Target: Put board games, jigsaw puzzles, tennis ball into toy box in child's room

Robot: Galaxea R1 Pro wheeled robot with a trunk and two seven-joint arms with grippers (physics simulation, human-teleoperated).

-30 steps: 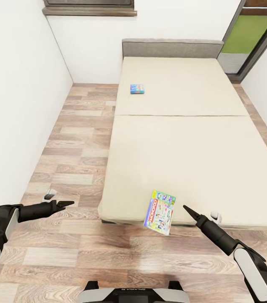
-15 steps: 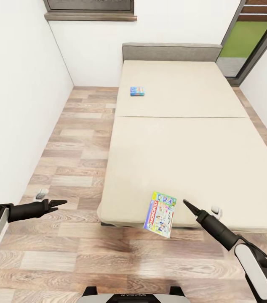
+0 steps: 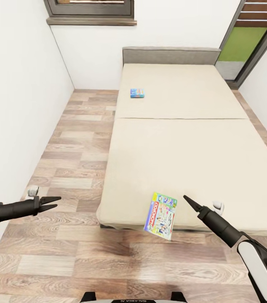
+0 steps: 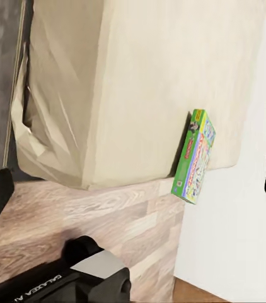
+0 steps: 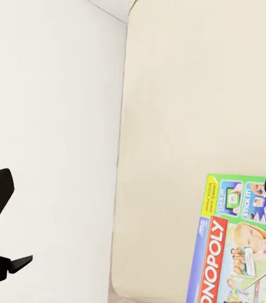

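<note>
A large pale-green board game lies at the bed's near edge, its lower end hanging over the floor; it also shows in the wrist views. A small blue board game lies on the far mattress half of the bed, near its left side. My right gripper hovers just right of the large game, open and empty. My left gripper is open over the floor, well left of the bed. The table, toy box, jigsaw puzzles and tennis ball are out of view.
A white wall runs along the left, leaving a strip of wood-plank floor between it and the bed. The grey headboard stands against the far wall mostly right of a dark window sill. A dark-framed glass door is at far right.
The camera has shifted a little, so the bed sits lower in the picture. My left arm has drawn back to the left, away from the bed. The right gripper and both games have not moved.
</note>
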